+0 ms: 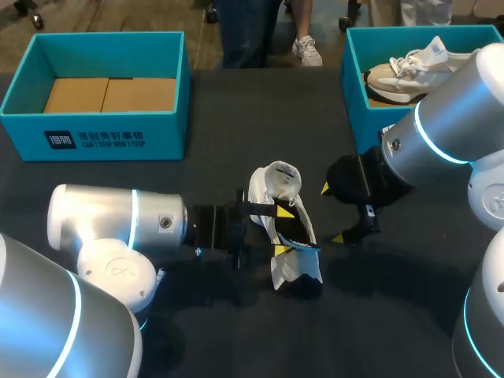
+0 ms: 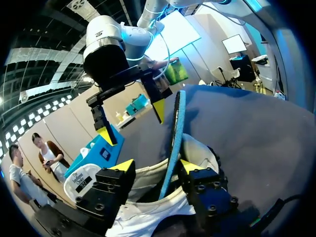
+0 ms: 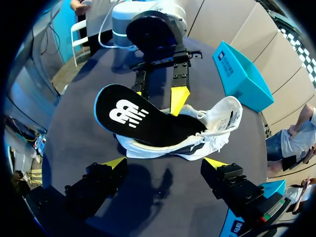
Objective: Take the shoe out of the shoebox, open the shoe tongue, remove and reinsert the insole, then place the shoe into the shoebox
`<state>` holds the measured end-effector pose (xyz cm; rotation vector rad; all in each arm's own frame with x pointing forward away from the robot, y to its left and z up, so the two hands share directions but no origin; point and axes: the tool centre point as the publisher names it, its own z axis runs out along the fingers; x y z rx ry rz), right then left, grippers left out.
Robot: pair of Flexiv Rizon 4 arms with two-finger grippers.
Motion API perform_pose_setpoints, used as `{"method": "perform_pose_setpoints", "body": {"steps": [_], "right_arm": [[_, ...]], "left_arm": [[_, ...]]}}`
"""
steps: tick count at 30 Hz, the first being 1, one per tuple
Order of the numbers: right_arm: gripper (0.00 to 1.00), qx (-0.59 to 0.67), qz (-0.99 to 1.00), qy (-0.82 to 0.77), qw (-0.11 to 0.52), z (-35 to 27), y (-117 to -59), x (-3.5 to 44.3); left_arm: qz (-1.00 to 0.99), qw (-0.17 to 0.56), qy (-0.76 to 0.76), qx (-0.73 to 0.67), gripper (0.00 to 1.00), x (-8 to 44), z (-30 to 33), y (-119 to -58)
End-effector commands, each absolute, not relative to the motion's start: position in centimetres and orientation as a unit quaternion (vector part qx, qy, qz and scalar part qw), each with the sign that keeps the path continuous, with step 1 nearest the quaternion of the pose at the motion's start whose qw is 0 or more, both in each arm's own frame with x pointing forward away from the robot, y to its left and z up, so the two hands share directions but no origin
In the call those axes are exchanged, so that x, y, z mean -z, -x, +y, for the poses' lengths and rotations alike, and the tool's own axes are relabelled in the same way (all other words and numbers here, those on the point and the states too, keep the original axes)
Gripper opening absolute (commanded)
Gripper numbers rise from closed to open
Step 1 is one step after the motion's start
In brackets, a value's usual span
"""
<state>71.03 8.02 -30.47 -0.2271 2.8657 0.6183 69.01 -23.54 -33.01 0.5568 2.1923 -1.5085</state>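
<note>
Lying on the dark table (image 1: 236,118) near its centre, item one: the white shoe (image 1: 277,185), out of any box, toe end toward 12 o'clock.

Item two: the black insole (image 3: 133,116). One end sits inside the shoe. The rest stands clear of the opening, with its blue edge showing in our left wrist view.

Item three: our left gripper (image 1: 279,230) comes in from 9 o'clock and is at the shoe's middle. Whether it clamps the shoe, the insole or neither, we cannot tell.

Item four: our right gripper (image 1: 331,213) is just beside the shoe at 3 o'clock. Its yellow tips are spread wide and hold nothing.

Item five: the empty shoebox (image 1: 118,134) at 10 o'clock from the shoe shows a bare cardboard floor.

Item six: a second shoebox (image 1: 354,87) at 2 o'clock holds a second shoe (image 1: 402,71).

Progress, as we judge it:
- The shoe is taken out, and its mouth is open enough to pass the insole.
- The insole step is in hand. We cannot say from this position whether the insole is coming out or going back in.
- Left to do: seat the insole flat inside the shoe, then place the shoe in the shoebox, most likely the empty one.
</note>
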Motion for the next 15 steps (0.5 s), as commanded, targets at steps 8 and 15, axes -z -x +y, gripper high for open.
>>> {"method": "perform_pose_setpoints", "body": {"steps": [8, 15], "right_arm": [[1.00, -0.210, 0.969, 0.077, 0.101, 7.98, -70.95, 30.53], [1.00, -0.210, 0.969, 0.077, 0.101, 7.98, -70.95, 30.53]], "left_arm": [[0.795, 0.184, -0.214, 0.537, 0.29, 32.60, -23.90, -68.73], [0.799, 0.178, -0.219, 0.531, 0.00, 33.35, -24.16, -68.74]]}}
